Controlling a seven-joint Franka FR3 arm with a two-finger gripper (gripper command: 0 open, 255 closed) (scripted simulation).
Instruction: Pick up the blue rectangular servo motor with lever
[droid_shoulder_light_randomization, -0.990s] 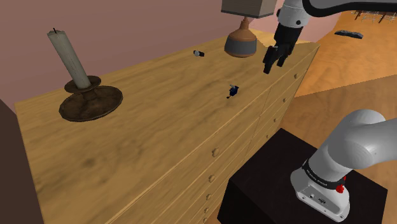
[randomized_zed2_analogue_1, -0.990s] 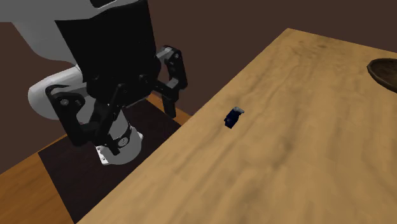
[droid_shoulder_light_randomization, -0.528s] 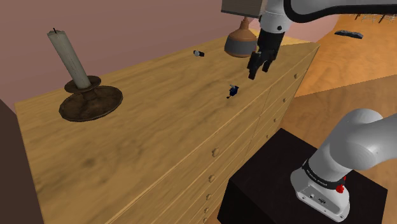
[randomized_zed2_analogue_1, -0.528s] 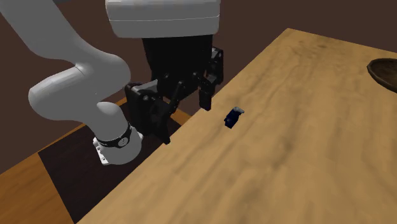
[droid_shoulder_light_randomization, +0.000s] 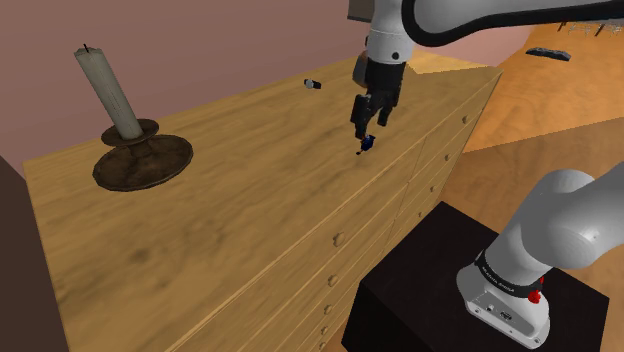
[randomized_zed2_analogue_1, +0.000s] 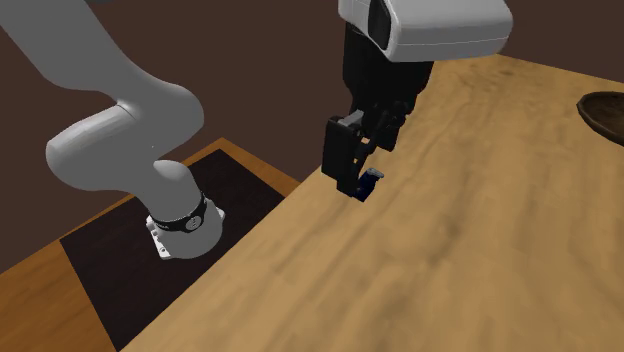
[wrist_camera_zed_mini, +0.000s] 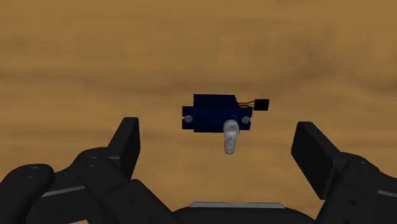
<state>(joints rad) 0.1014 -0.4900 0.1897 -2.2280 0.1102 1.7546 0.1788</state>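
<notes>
Fingers (wrist_camera_zed_mini: 127, 143) of the black gripper (wrist_camera_zed_mini: 218, 137) stand wide apart in the wrist view, and between them, untouched, we see the blue servo motor (wrist_camera_zed_mini: 216, 113) lying on the wooden top. That view alone lets us make out the servo's white lever (wrist_camera_zed_mini: 231, 137), pointing back toward the gripper, and a short wire ending in a black plug (wrist_camera_zed_mini: 261, 104) on its right side.

From the shoulder view we place the servo motor (droid_shoulder_light_randomization: 368, 143) near the front edge of a long wooden dresser (droid_shoulder_light_randomization: 250, 170), with the gripper (droid_shoulder_light_randomization: 366, 125) hovering just above it, jaws open and holding nothing. Here we also find a pale candle (droid_shoulder_light_randomization: 108, 92) standing tilted in a dark dish-shaped holder (droid_shoulder_light_randomization: 143, 163) well apart toward this view's left, a small object (droid_shoulder_light_randomization: 312, 84) near the back edge, and knobbed drawers (droid_shoulder_light_randomization: 338, 238) below.

The second exterior view brings us close: the gripper (randomized_zed2_analogue_1: 362, 165) partly screens the servo motor (randomized_zed2_analogue_1: 372, 182), and the black stand (randomized_zed2_analogue_1: 110, 270) sits beside the dresser.
</notes>
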